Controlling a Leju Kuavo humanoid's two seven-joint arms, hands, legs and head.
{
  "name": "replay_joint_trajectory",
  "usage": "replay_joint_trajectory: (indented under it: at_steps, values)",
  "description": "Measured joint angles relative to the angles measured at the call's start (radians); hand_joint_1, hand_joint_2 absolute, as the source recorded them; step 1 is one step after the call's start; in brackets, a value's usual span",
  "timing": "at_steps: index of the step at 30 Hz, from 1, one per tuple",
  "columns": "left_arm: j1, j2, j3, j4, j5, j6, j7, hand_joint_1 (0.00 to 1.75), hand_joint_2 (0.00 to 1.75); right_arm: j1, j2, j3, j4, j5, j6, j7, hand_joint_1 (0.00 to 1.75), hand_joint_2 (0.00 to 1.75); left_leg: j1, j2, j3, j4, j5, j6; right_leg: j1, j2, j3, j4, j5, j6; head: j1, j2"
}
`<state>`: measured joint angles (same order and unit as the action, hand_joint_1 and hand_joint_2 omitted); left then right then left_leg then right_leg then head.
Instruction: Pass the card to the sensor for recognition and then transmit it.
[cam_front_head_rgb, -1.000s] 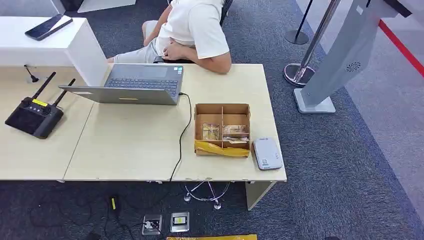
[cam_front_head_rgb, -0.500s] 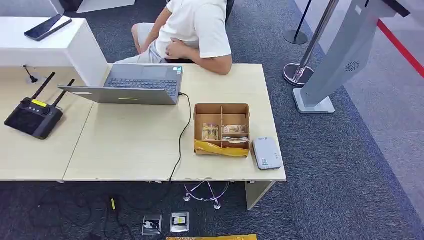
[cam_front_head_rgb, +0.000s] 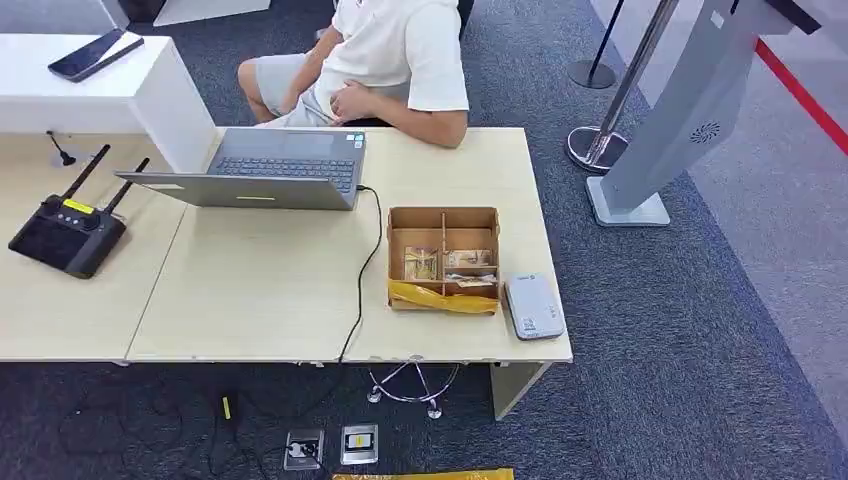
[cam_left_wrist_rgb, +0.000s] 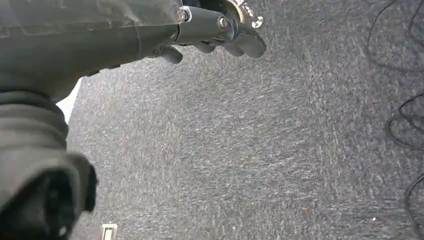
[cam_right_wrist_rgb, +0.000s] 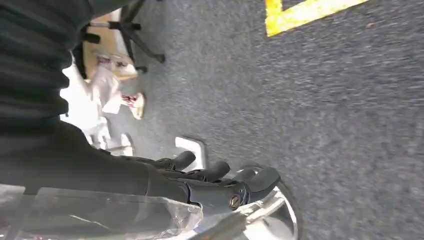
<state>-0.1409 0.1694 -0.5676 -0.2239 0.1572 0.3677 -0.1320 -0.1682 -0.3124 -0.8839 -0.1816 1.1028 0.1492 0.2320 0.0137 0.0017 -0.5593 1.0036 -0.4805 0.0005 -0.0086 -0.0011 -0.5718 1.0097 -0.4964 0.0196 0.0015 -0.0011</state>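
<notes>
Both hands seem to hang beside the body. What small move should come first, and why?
Probably raise the right hand toward the brown divided cardboard box, because the cards lie in its near compartments, beside the grey flat card sensor at the table's right end. Both the right and the left hand hang over carpet, holding nothing.

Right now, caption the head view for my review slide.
Card box beside the sensor on the desk; a seated person behind the laptop.

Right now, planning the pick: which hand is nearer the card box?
Right, probably. The card box sits right of the head view's centre; left hand and right hand both hang over carpet.
</notes>
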Motion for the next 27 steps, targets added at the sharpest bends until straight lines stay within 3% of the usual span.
replay_joint_trajectory:
  at_steps: [5,12,21,27]
  values:
    - [0.002,-0.002,0.0,0.004,-0.002,-0.005,0.032,0.0,0.0,0.004,0.006,-0.005,0.001,0.003,-0.006,0.034,0.0,1.75,0.0,0.0,0.0,0.0,0.0,0.0,0.0,0.0,0.0,0.0,0.0,0.0,0.0,0.0]
    - [0.003,-0.002,0.0,0.014,0.008,0.0,0.087,0.0,0.0,0.006,0.018,-0.006,0.001,0.038,-0.016,0.029,0.0,1.75,0.0,0.0,0.0,0.0,0.0,0.0,0.0,0.0,0.0,0.0,0.0,0.0,0.0,0.0]
    - [0.004,0.009,0.0,0.017,0.022,0.007,0.132,0.0,0.0,0.006,0.036,0.0,0.001,0.075,-0.027,0.003,0.0,1.75,0.0,0.0,0.0,0.0,0.0,0.0,0.0,0.0,0.0,0.0,0.0,0.0,0.0,0.0]
    - [0.005,0.012,0.002,0.019,0.059,0.054,0.2,0.0,0.0,0.007,0.055,0.021,0.002,0.137,-0.026,-0.043,0.0,1.75,0.0,0.0,0.0,0.0,0.0,0.0,0.0,0.0,0.0,0.0,0.0,0.0,0.0,0.0]
